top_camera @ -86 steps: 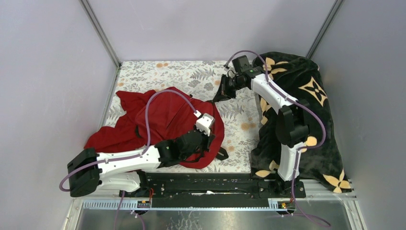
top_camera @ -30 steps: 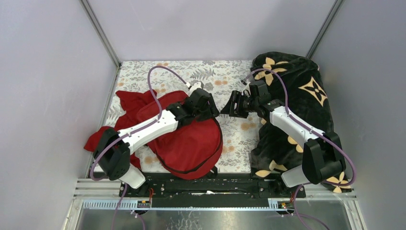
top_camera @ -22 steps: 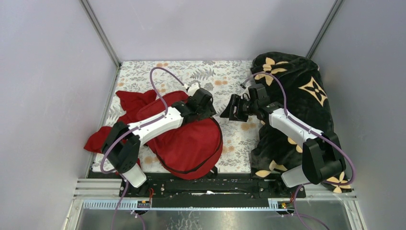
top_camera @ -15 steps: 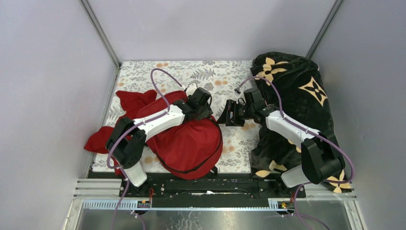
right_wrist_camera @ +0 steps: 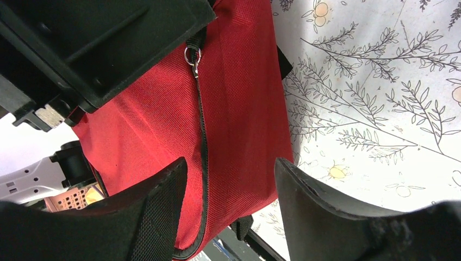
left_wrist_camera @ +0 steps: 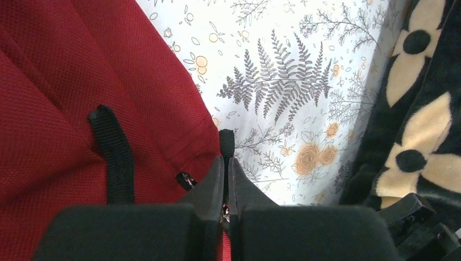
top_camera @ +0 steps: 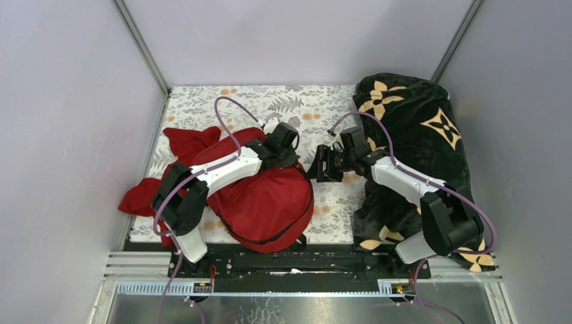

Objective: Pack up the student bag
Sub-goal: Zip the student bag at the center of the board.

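Observation:
The student bag [top_camera: 270, 202], dark red with black trim, lies at the front middle of the floral table. My left gripper [top_camera: 292, 159] is at its far right corner. In the left wrist view, that gripper [left_wrist_camera: 225, 159] is shut on a thin black zipper pull [left_wrist_camera: 226, 140] at the bag's [left_wrist_camera: 60, 81] edge. The right wrist view shows the pull's metal ring [right_wrist_camera: 191, 54] and the black zipper [right_wrist_camera: 204, 147] running down the bag [right_wrist_camera: 239, 109]. My right gripper [top_camera: 317, 169] [right_wrist_camera: 228, 166] hangs open just right of that corner, with nothing gripped.
A black blanket with tan flowers [top_camera: 425, 135] [left_wrist_camera: 418, 109] is heaped along the right side under the right arm. A thin red cloth [top_camera: 181, 143] lies left of the bag. A black strap loop [left_wrist_camera: 111, 157] sits on the bag. Bare floral cover [top_camera: 270, 104] shows behind.
My left gripper has closed onto the black pull at the bag's corner. The right gripper has opened and moved toward the front of the table.

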